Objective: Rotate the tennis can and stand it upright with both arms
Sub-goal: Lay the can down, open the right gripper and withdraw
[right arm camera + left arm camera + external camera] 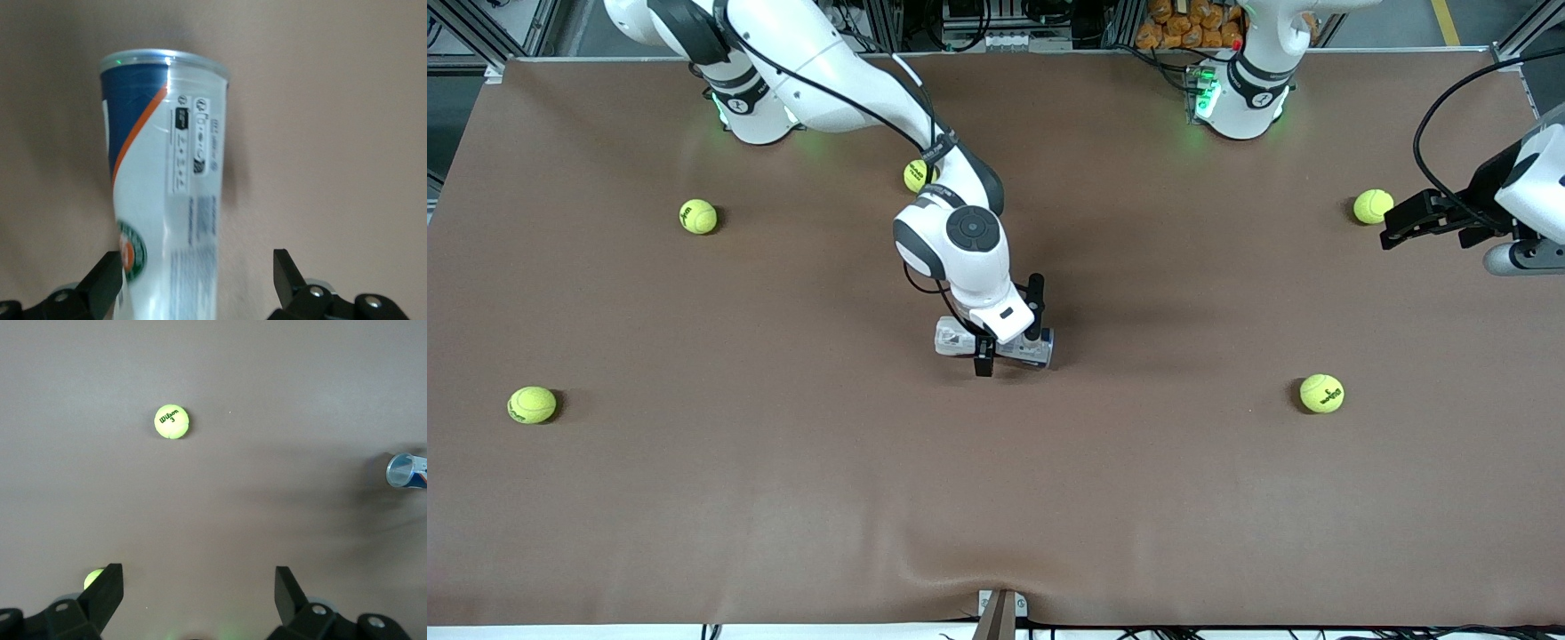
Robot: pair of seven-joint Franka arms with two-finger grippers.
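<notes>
The tennis can [954, 339], clear with a white, navy and red label and a silvery rim, lies on its side at the middle of the brown table. My right gripper [1009, 329] is down over it, open, with one finger on each side of the tube. In the right wrist view the can [167, 173] runs between the fingers [103, 283], close against one and apart from the other. My left gripper [1400, 224] is open and empty above the table at the left arm's end. The left wrist view shows the can's open end [405, 470] at the frame's edge.
Several yellow-green tennis balls lie around: one [1373, 206] beside my left gripper, one [1321, 393] nearer the camera, one [919, 175] under the right arm, two [698, 216] [532, 404] toward the right arm's end. The left wrist view shows two balls [172, 421] [93, 578].
</notes>
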